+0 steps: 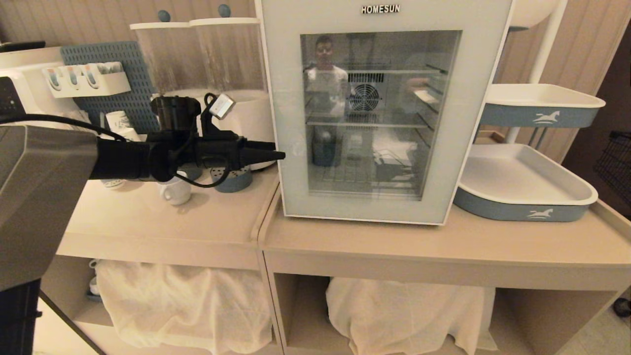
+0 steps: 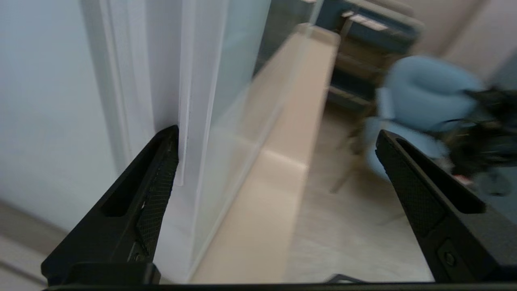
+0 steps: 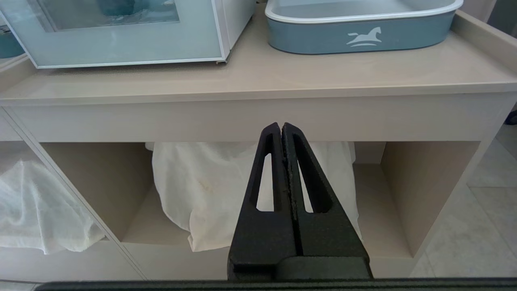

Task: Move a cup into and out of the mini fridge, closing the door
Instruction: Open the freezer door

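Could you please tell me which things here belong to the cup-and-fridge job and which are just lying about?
Part of the job:
- cup
- mini fridge
- door, closed
- left gripper, open at the door's edge

Just lying about:
- trays
- drink dispensers
- paper cups
- cloths

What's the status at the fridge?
Left hand open at the door edge, door shut. Right hand shut, parked low. Cup on the counter, outside fridge.
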{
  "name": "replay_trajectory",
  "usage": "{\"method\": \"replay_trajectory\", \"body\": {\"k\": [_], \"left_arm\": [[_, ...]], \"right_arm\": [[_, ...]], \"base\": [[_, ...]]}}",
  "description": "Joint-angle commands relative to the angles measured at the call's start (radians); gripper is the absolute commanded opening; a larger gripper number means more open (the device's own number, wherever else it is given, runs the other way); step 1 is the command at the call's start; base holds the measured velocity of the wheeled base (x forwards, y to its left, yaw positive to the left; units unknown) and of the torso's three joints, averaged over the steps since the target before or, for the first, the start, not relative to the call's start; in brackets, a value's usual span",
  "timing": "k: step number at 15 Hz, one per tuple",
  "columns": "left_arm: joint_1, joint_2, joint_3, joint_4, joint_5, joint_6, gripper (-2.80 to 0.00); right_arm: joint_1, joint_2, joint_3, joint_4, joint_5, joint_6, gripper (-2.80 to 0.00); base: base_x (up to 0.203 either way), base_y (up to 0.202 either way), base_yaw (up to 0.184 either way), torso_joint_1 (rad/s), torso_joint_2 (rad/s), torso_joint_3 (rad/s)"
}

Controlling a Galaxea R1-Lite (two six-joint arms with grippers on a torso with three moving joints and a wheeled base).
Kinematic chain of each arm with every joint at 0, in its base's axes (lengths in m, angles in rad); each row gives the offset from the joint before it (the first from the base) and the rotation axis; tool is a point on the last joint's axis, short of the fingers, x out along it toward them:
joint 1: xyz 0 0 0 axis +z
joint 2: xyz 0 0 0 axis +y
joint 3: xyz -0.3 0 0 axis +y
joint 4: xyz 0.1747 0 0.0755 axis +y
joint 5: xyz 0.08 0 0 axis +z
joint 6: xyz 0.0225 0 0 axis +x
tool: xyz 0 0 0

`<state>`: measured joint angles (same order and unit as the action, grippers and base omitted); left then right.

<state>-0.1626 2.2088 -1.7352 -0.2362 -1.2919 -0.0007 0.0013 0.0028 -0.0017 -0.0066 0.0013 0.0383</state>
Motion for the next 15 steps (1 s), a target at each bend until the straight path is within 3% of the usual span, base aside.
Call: {"method": "replay_trajectory", "body": {"k": [1,8,12,15], "left_arm": [[0.000,-0.016,0.012,0.005,-0.041,-0.013,0.00],[-0.004,-0.103,0.118,0.003,-0.052,-0.005,0.00],[-0.026,-0.187,0.227,-0.011,-0.051,0.004,0.00],[-0.059,-0.324,0.381,-0.047,-0.042,0.005,0.00]], "right_arm": [[0.000,0.002,0.000,0.000,0.000,0.000,-2.80],[0.000,0.000,-0.001,0.002,0.000,0.000,-2.80],[0.000,0.002,-0.001,0.002,0.000,0.000,-2.80],[0.000,0.002,0.000,0.000,0.000,0.002,-2.80]], "base": [[0.000,0.000,0.000,0.000,0.00,0.000],[0.000,0.000,0.000,0.000,0.00,0.000],[0.000,0.000,0.000,0.000,0.00,0.000],[0.000,0.000,0.000,0.000,0.00,0.000]]}}
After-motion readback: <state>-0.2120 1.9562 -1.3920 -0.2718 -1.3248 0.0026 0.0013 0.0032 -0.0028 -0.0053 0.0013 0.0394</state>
